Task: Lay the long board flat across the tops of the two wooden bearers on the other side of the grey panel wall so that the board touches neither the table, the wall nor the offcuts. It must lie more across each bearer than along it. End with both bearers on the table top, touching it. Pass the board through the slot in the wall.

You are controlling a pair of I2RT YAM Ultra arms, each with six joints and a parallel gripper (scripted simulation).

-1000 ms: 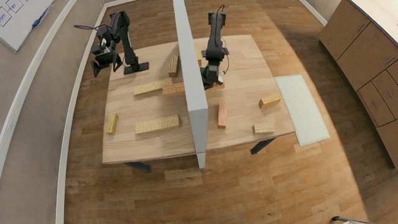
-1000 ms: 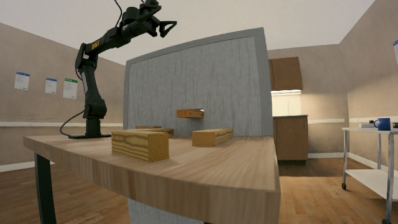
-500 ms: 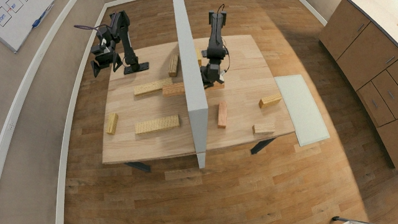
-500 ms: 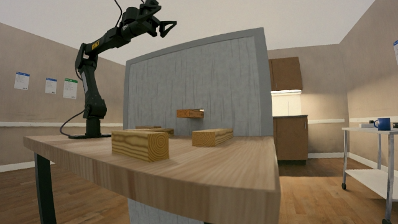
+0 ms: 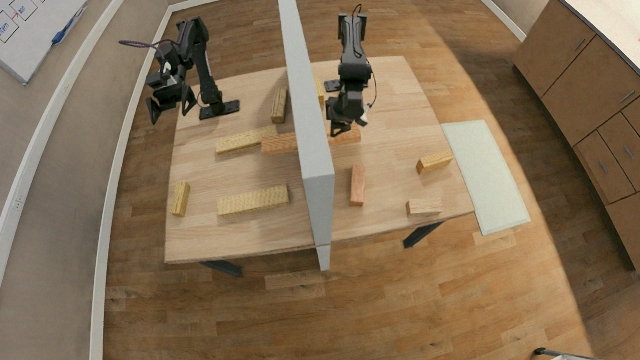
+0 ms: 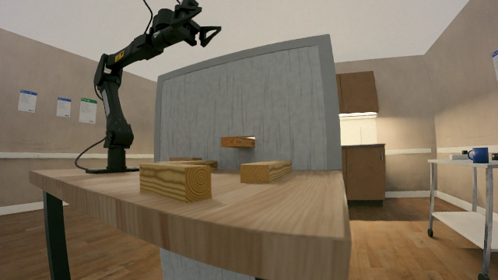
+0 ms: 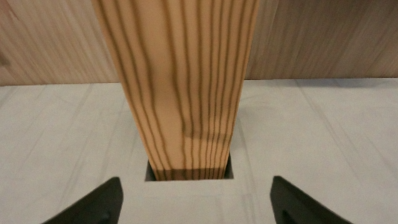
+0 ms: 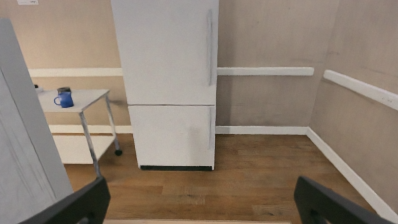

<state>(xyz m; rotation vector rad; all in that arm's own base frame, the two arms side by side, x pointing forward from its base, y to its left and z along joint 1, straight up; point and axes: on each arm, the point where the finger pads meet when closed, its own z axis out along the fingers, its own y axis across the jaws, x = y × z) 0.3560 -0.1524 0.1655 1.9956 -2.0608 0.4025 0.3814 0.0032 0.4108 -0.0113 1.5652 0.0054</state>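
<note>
Left to right in the top view: the right pincer (image 5: pixel 170 112) (image 6: pixel 210 17) (image 8: pixel 201 186), spread and well apart; the long board (image 5: pixel 280 143) (image 6: pixel 238 142) (image 7: pixel 185 90), its long axis through the wall (image 5: pixel 312 135) (image 6: pixel 288 97) (image 7: pixel 320 145) (image 8: pixel 25 140); the left pincer (image 5: pixel 341 131) (image 7: pixel 196 185), spread, nearer the board (the right one probably receives it).

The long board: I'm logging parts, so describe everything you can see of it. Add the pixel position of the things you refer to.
The long board (image 5: pixel 280 143) (image 6: pixel 238 142) (image 7: pixel 180 90) is a straight, flat, orange-brown piece with dark grain streaks, apparently wood. It runs through the slot (image 7: pixel 149 176) in the grey panel wall (image 5: pixel 306 100) (image 6: pixel 194 109) (image 7: pixel 325 130), projecting on both sides, above the table. The slot apparently supports it; the open left end effector (image 5: pixel 339 132) (image 7: pixel 196 185) does not grip it.
</note>
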